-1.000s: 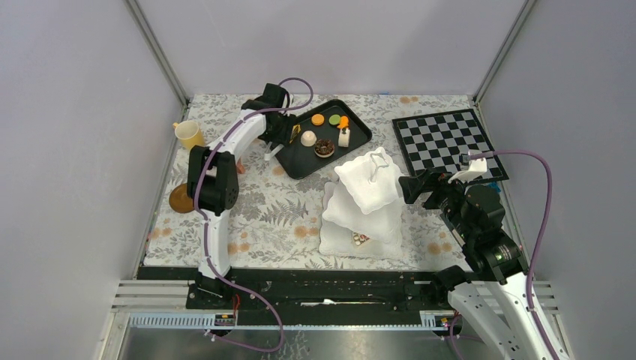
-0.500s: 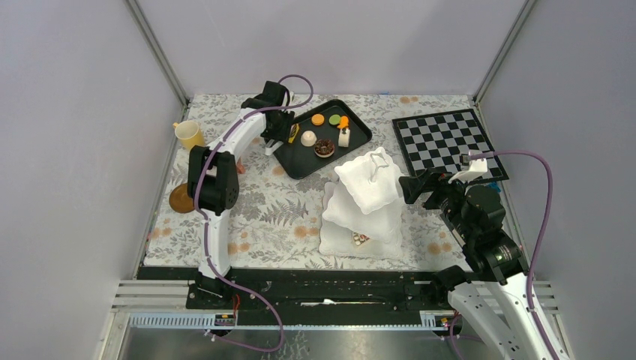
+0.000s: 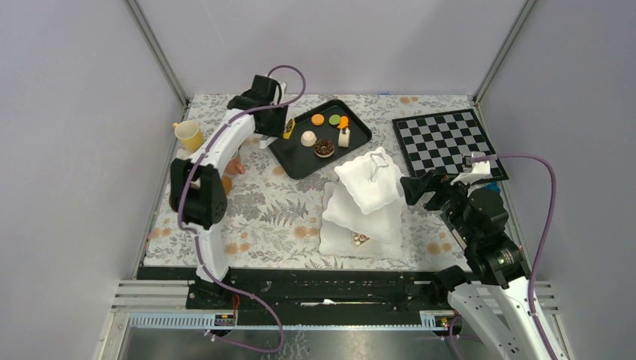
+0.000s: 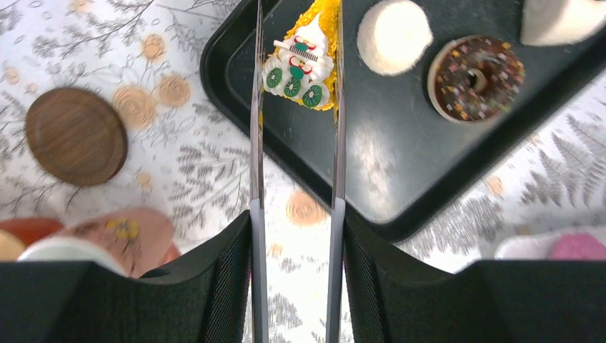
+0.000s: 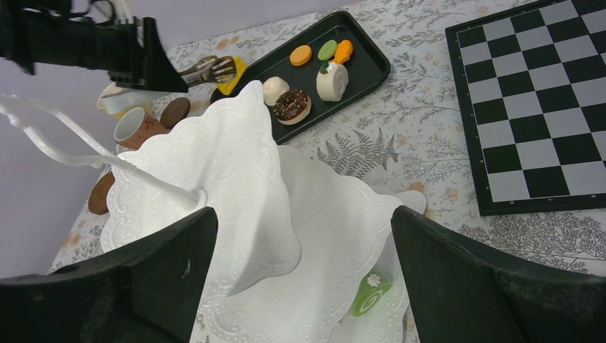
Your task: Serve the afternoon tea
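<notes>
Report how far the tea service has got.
Done: at least a green roll sits on the bottom tier of the white stand. In hand: the left gripper squeezes silver tongs around a yellow cake slice over the black tray. Left: the doughnut, white dome, macarons and roll cake are on the tray; the yellow cup and brown saucer wait off to the side.

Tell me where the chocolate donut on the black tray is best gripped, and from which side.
Probably across its outer rim, from straight above: the chocolate donut lies flat on the black tray, round, with bare tray all around it.
</notes>
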Available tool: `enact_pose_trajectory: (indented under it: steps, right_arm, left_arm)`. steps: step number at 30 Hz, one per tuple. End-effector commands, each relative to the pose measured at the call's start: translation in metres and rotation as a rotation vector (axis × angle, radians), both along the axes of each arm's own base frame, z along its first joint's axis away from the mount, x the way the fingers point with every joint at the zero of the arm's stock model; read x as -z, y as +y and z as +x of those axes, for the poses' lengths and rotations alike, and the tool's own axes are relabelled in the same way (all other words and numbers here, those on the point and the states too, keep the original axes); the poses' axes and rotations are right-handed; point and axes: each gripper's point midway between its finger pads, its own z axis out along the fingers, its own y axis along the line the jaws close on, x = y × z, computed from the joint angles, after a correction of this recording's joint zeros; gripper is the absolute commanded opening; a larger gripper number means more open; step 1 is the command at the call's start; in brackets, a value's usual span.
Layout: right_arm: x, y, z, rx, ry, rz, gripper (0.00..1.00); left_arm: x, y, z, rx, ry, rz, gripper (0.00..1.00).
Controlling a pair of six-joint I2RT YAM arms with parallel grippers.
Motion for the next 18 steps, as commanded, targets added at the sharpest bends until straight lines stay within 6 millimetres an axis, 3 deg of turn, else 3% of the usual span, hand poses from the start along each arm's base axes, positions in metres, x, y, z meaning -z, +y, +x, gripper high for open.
enact_pose_trajectory:
  steps: [1, 6, 11, 14, 18]
  right_arm:
    - [-0.014, -0.002, 0.000, 0.003, -0.060, 0.003, 0.98]
    - [-0.013, 0.001, -0.002, -0.014, -0.061, 0.005, 0.98]
    - [-0.011, 0.001, -0.003, -0.020, -0.063, -0.007, 0.98]
    - [-0.010, 0.001, -0.002, -0.018, -0.062, -0.012, 0.98]
    - [-0.009, 0.000, 0.000, -0.012, -0.054, -0.013, 0.98]
  left_arm:
    - [-0.078, 0.004, -0.041, 0.024, -0.142, -0.062, 0.38]
    - [-0.083, -0.005, -0.114, 0.077, -0.117, -0.072, 0.37]
    - [-0.054, -0.037, -0.196, 0.178, -0.108, -0.024, 0.37]
    - [-0.036, -0.041, -0.227, 0.180, -0.105, -0.050, 0.35]
    - [-0.033, -0.066, -0.258, 0.254, -0.126, -0.198, 0.35]
